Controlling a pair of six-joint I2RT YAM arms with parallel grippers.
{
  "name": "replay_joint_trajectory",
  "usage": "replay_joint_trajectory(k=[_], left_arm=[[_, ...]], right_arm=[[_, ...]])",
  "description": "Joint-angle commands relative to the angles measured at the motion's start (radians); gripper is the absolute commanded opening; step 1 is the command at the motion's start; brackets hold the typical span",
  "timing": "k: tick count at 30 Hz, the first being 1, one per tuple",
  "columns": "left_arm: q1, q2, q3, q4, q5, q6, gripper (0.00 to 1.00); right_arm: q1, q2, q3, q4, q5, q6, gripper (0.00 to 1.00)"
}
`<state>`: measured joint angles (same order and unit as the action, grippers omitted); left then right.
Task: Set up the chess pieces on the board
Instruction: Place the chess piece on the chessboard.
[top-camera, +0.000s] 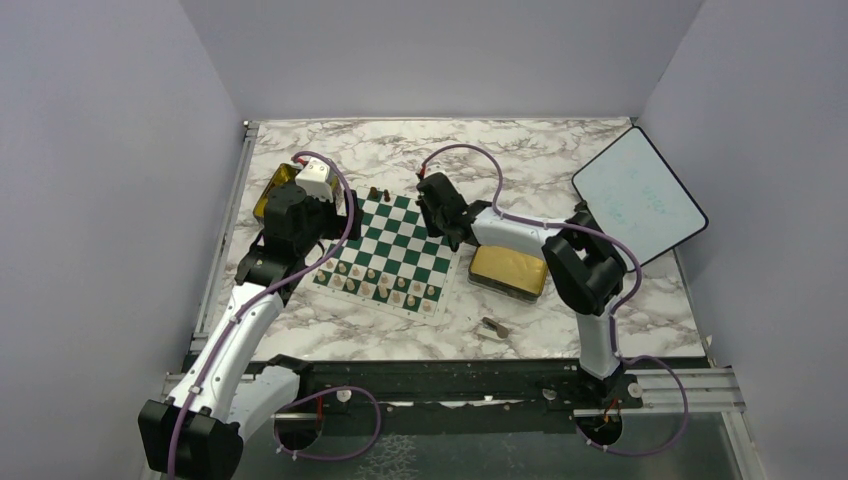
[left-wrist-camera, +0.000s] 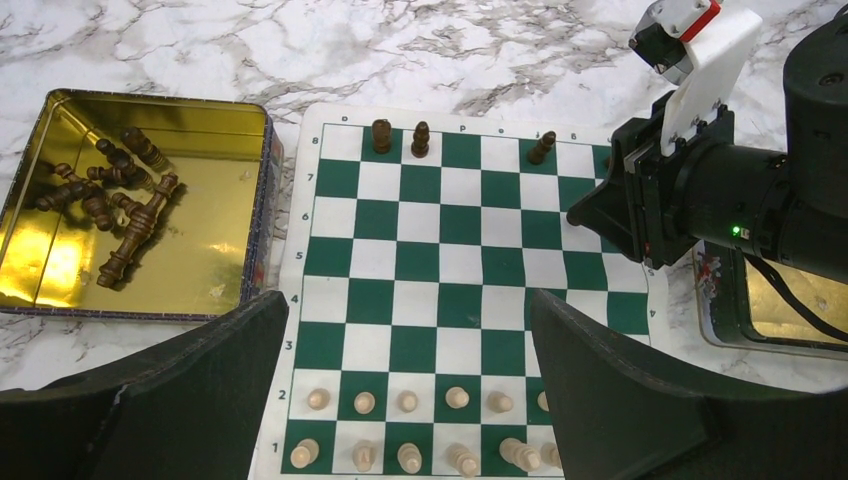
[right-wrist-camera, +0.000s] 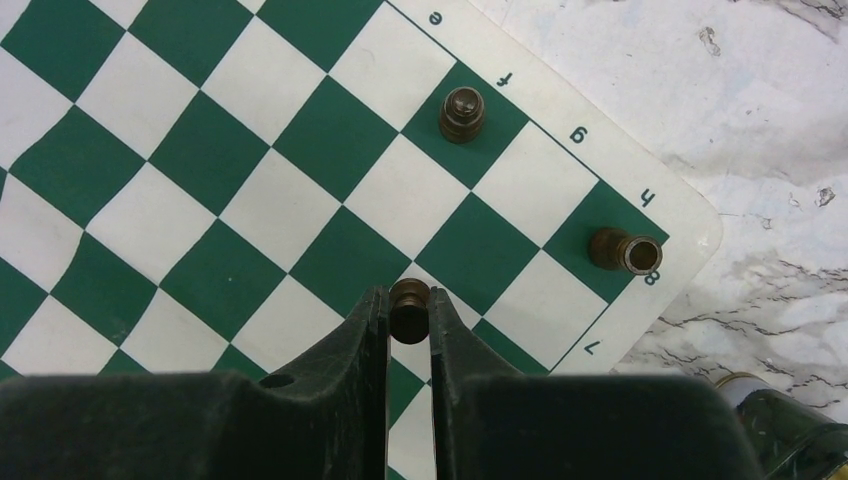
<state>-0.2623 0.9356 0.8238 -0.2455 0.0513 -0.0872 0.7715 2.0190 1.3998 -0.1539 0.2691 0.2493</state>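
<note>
The green-and-white board (top-camera: 392, 252) lies at the table's middle. Pale pieces (left-wrist-camera: 408, 401) fill its two near rows. Dark pieces stand on the far row (left-wrist-camera: 381, 135). My right gripper (right-wrist-camera: 408, 310) is shut on a dark brown piece (right-wrist-camera: 408, 300), held over the board's far right corner squares (top-camera: 437, 228). Beside it one dark piece stands (right-wrist-camera: 461, 113) and another on the corner square (right-wrist-camera: 625, 250). My left gripper (left-wrist-camera: 410, 385) is open and empty above the board's near left part (top-camera: 335, 225).
An open gold tin (left-wrist-camera: 200, 150) with several dark pieces (left-wrist-camera: 125, 205) sits left of the board. A second gold tin (top-camera: 508, 270) lies to the board's right. A small grey and white object lies on the marble in front of it. A white tablet (top-camera: 638, 195) is at the far right.
</note>
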Motion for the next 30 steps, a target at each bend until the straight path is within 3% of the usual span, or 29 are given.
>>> replay_joint_trajectory(k=[1, 14, 25, 30], left_arm=[[-0.002, -0.013, -0.01, 0.011, -0.023, 0.009, 0.92], [-0.002, -0.01, -0.011, 0.012, -0.035, 0.007, 0.94], [-0.002, 0.018, -0.021, 0.043, -0.039, -0.023, 0.97], [-0.002, 0.065, 0.006, 0.052, 0.037, -0.053, 0.95]], right_arm=[[0.009, 0.034, 0.001, 0.024, 0.02, -0.001, 0.2], [0.009, 0.022, 0.028, -0.014, 0.017, 0.0, 0.31], [0.009, -0.111, -0.004, -0.053, -0.026, -0.003, 0.39], [0.01, -0.196, -0.064, -0.064, -0.049, 0.007, 0.39]])
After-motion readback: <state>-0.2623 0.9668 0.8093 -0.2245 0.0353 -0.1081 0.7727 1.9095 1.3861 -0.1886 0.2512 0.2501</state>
